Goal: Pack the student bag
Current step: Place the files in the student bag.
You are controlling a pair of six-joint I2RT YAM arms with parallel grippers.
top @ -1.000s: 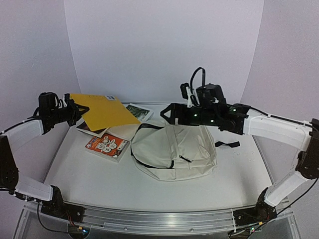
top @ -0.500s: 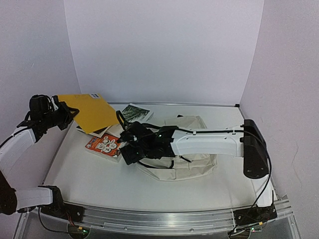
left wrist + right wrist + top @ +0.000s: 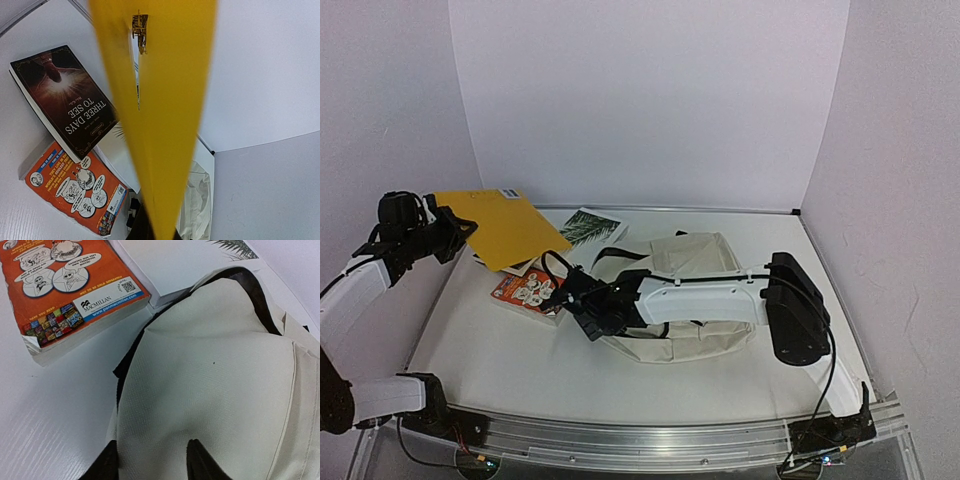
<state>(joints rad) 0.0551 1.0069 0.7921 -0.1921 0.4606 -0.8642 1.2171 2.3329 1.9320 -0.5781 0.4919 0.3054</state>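
Closing on a ridge of cream fabric, the right gripper has one dark finger on either side of the fold, at the near left edge of the student bag. The bag lies flat on the white table, right of centre, with a black strap and dark lining showing along its rim (the right arm stretches across it in the overhead view). Just left of the gripper lies an orange Macmillan book with cartoon panels on its cover, close to the bag's edge. Behind it a white book with a palm-leaf picture lies near the back wall.

The left gripper is raised over the table's left side, closed on the edge of a thin yellow book, which slants up above the others. Under it, the left wrist view shows a dark paperback titled Three Days to See, lying beside the orange book.
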